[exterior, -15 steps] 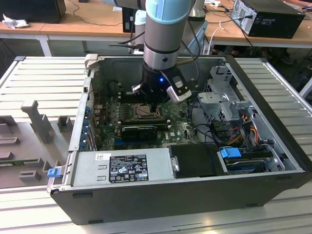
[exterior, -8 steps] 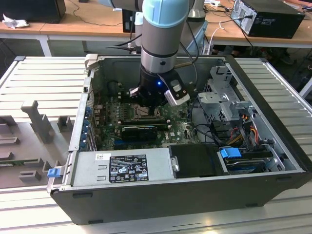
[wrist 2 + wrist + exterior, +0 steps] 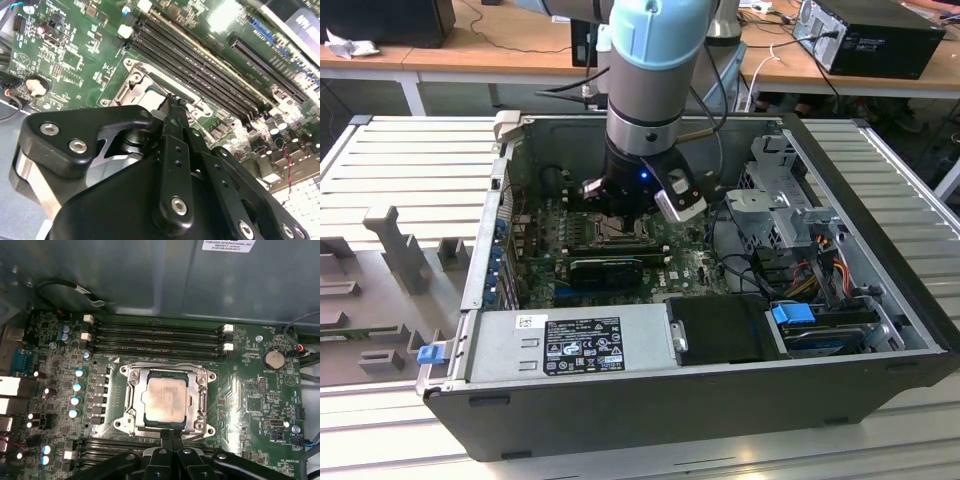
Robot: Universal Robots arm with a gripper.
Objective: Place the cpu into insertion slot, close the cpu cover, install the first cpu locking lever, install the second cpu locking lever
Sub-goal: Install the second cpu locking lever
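I have the gripper (image 3: 171,436) hovering low at the near edge of the insertion slot (image 3: 131,390), fingers pressed together, holding nothing. The cpu (image 3: 166,397) sits in the slot just ahead of the fingertips, the cpu cover (image 3: 202,390) down around it. Risk as I judge it: tips this close could snag the cover edge or nudge the chip crooked if I drift forward. Board silkscreen and the white sticker (image 3: 228,245) on the case wall carry print; I can make out only some of it.
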